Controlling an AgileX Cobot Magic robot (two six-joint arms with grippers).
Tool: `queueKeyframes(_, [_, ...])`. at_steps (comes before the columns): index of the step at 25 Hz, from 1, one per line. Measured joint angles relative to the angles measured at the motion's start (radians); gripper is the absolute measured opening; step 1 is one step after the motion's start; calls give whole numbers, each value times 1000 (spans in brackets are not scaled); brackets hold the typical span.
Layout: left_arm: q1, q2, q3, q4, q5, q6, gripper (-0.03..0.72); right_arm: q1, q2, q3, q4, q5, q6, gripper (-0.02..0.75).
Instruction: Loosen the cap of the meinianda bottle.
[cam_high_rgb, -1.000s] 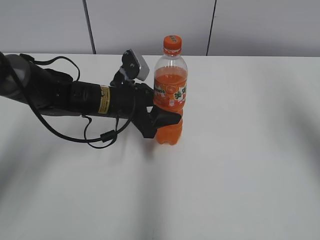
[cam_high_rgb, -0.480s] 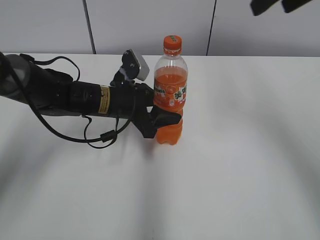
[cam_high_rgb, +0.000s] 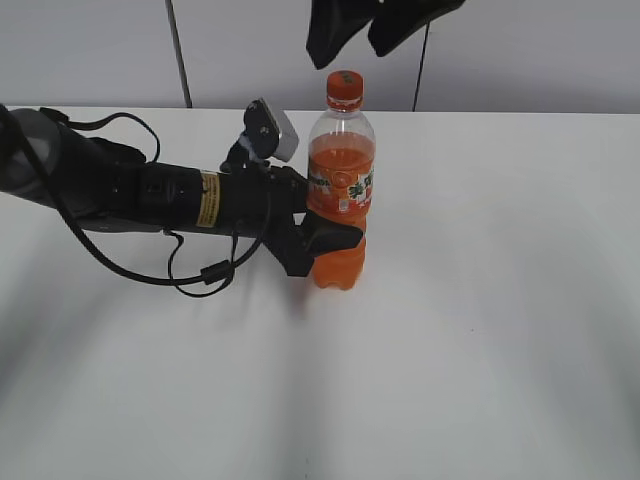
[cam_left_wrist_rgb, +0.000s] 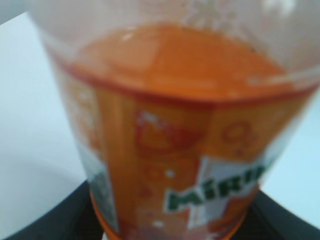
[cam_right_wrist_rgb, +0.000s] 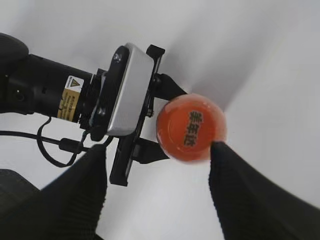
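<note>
The meinianda bottle (cam_high_rgb: 340, 200) stands upright on the white table, mostly full of orange soda, with its orange, green and white label (cam_left_wrist_rgb: 200, 185) filling the left wrist view. Its orange cap (cam_high_rgb: 344, 89) is on top and shows from above in the right wrist view (cam_right_wrist_rgb: 191, 128). My left gripper (cam_high_rgb: 325, 235) is shut on the bottle's lower body from the left. My right gripper (cam_high_rgb: 352, 30) hangs open just above the cap, its two black fingers (cam_right_wrist_rgb: 157, 150) spread wide, the right one close beside the cap.
The left arm (cam_high_rgb: 150, 195) with its cables lies across the table's left half. The white table (cam_high_rgb: 480, 300) stretches around the bottle. A grey panelled wall (cam_high_rgb: 520, 50) stands behind.
My right gripper has come into view from the upper right and moved left and down to hang over the cap. The bottle and left arm have not moved.
</note>
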Motion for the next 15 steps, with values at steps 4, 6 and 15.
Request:
queueKeyframes(4, [0, 0, 0, 0, -3, 0, 409, 4, 40, -38, -10, 0, 15, 480])
queueKeyframes(6, [0, 2, 0, 0, -6, 0, 409, 4, 45, -42, -34, 1, 16, 480])
queueKeyframes(15, [0, 3, 0, 0, -13, 1, 409, 4, 89, -44, -59, 1, 18, 480])
